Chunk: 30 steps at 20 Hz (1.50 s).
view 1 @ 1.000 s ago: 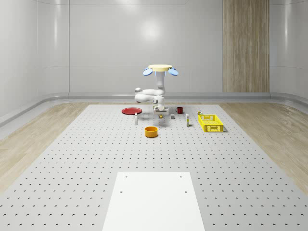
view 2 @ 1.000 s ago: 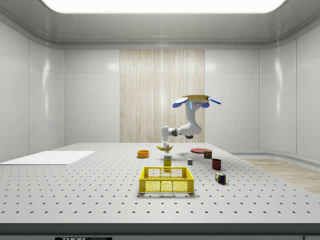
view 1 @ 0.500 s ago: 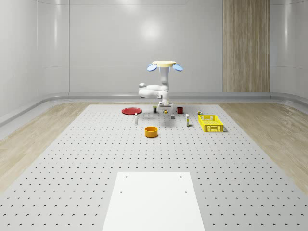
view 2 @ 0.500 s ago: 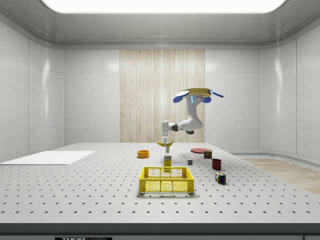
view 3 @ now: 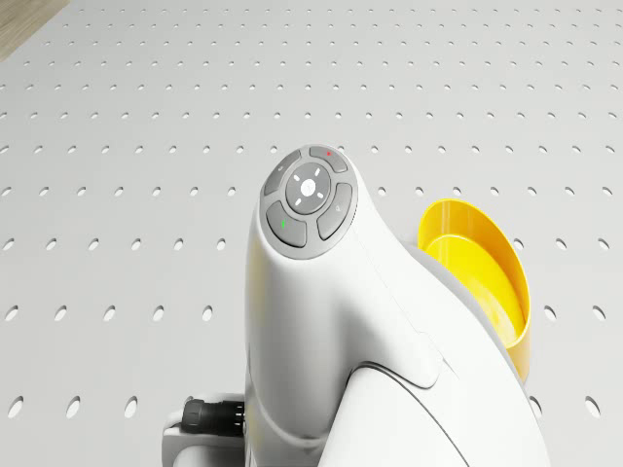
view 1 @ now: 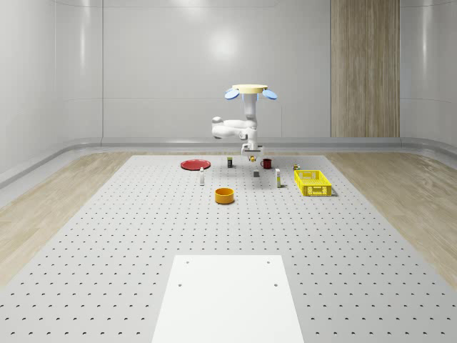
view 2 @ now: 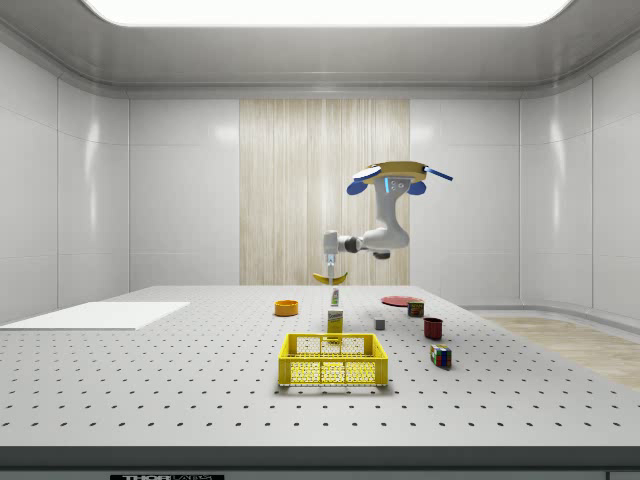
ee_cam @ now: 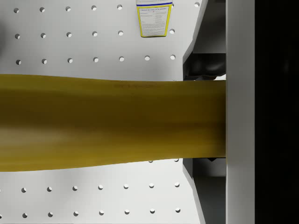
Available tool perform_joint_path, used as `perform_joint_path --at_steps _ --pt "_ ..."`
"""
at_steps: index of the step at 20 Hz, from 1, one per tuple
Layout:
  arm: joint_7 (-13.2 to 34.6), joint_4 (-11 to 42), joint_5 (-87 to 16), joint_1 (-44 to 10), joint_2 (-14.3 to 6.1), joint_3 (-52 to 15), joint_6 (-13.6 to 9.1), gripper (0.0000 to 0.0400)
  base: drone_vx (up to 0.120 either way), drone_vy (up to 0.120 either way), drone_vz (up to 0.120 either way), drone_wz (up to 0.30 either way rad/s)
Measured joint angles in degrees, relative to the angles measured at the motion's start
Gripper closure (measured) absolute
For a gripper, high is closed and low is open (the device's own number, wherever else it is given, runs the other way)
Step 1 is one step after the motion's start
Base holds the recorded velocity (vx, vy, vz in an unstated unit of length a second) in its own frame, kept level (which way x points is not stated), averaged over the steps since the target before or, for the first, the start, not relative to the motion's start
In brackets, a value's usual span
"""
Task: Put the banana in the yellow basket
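The drone (view 1: 250,89) hovers high over the far middle of the table, to the left of the yellow basket (view 1: 313,183) in the whole-scene view. Its arm (view 2: 375,237) bends down to the gripper (view 2: 331,262), which is shut on the banana (view 2: 331,278). The banana (view 1: 252,156) hangs well above the table, behind the basket (view 2: 333,360) in the side view. In the wrist view the banana (ee_cam: 112,123) lies crosswise against one of the fingers (ee_cam: 238,112), with the perforated table far below.
An orange bowl (view 1: 225,195) stands in front of the drone, and it is the yellow bowl (view 3: 477,272) beside the arm link (view 3: 307,195). A red plate (view 1: 194,165), a red mug (view 1: 266,163), a small carton (view 2: 335,320) and a colour cube (view 2: 440,356) stand around.
The drone and arm have climbed and shifted towards the whole-scene view's right, and the banana has risen higher above the table in the shut gripper.
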<state>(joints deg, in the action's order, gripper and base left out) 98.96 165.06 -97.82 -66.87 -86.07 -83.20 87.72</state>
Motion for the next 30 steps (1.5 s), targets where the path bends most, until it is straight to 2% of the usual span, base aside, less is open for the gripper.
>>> perform_joint_path --at_steps 30 --pt "0.3 -0.1 1.0 -0.3 -2.6 -0.4 2.5 0.0200 0.000 0.120 0.000 0.000"
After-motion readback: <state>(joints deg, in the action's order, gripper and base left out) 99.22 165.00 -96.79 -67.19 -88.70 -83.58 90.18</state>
